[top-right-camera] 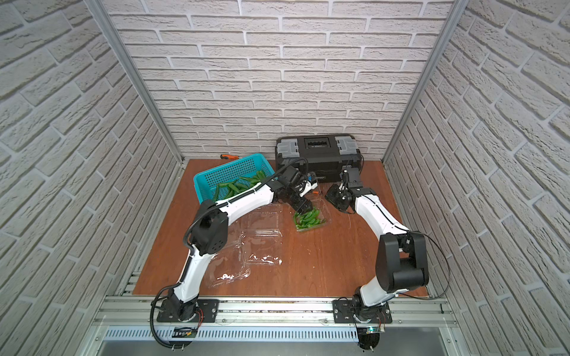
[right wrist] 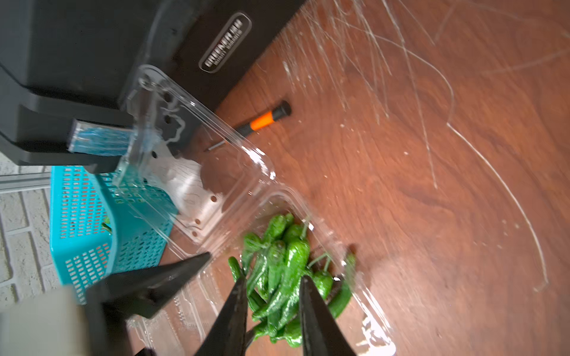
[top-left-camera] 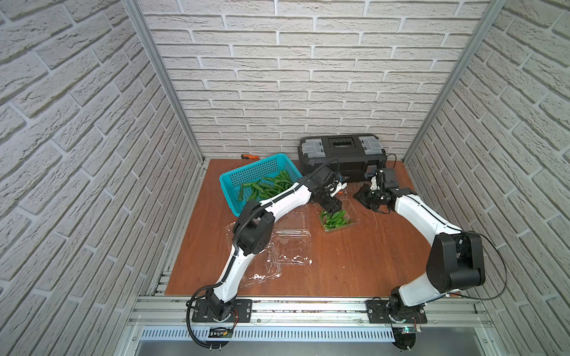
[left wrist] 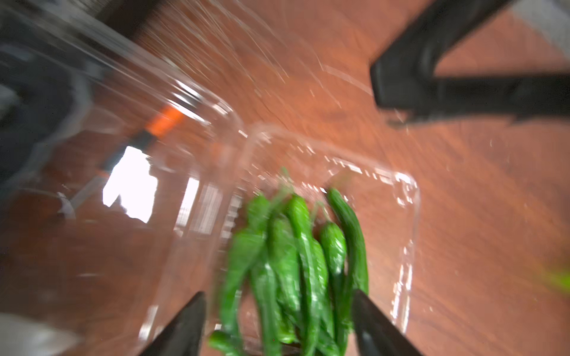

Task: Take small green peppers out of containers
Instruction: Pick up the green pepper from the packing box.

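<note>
Left tool (left wrist: 277,292) straddles small green peppers (left wrist: 290,246), mostly open; right tool (right wrist: 274,279) narrow, empty. Closing may pinch the container (left wrist: 413,215) wall.

My right gripper (right wrist: 274,277) hangs with its jaws parted, and between them I see the small green peppers (right wrist: 287,262) heaped in an open clear container (right wrist: 370,317), its lid (right wrist: 212,148) tilted up toward the black toolbox (right wrist: 216,18). An orange-and-black screwdriver (right wrist: 262,120) lies on the table (right wrist: 431,154) just beside the toolbox. The teal basket (right wrist: 86,240) stands at the table's edge by the brick wall (right wrist: 18,215). A blurred black wedge (right wrist: 172,277), possibly another gripper's finger, points at the container's rim.
</note>
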`<state>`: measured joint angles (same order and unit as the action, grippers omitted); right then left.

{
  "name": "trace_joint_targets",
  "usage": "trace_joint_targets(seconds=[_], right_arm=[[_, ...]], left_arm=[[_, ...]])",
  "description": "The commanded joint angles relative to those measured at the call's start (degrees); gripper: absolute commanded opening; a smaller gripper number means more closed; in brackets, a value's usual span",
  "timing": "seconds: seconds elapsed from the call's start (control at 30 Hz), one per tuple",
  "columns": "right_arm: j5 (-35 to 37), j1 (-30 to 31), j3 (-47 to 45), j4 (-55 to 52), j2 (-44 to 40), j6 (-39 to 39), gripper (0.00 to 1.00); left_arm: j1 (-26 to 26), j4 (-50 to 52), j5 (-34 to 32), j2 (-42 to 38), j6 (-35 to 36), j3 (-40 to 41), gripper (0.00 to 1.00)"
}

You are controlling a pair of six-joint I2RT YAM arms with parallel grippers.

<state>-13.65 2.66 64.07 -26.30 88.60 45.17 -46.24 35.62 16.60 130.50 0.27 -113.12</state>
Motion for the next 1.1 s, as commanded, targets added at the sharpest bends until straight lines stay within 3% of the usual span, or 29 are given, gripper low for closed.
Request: trace_joint_targets(seconds=[0.0,0.37,0.47,0.7,0.77,1.07], right_arm=[[0.25,-0.46,-1.29,0.03,-2.20,-0.48,0.30],[0.00,-0.46,-3.07,0.38,-4.06,-0.24,0.29],[0.26,-0.50,-3.58,0.38,-4.90,-0.17,0.30],[0.21,-0.46,-3.98,-0.05,-5.89,-0.34,0.30],[0.04,-0.47,-3.87,-0.33,-6.11,-0.84,0.30],[-3.39,-0.38,-4.21,-0.83,-5.12,-2.87,0.29]], left_arm=[[-0.68,5.72,2.35,1.86,4.08,-2.70,0.57],[-1.14,6.30,1.02,6.39,5.08,-4.49,0.55],[-1.13,6.46,1.27,7.34,5.14,-4.50,0.46],[-1.14,7.10,1.93,6.90,4.95,-4.39,0.08],[-1.14,7.10,2.33,6.33,4.87,-4.62,0.01],[-0.53,6.55,8.84,1.09,3.95,-3.42,0.00]])
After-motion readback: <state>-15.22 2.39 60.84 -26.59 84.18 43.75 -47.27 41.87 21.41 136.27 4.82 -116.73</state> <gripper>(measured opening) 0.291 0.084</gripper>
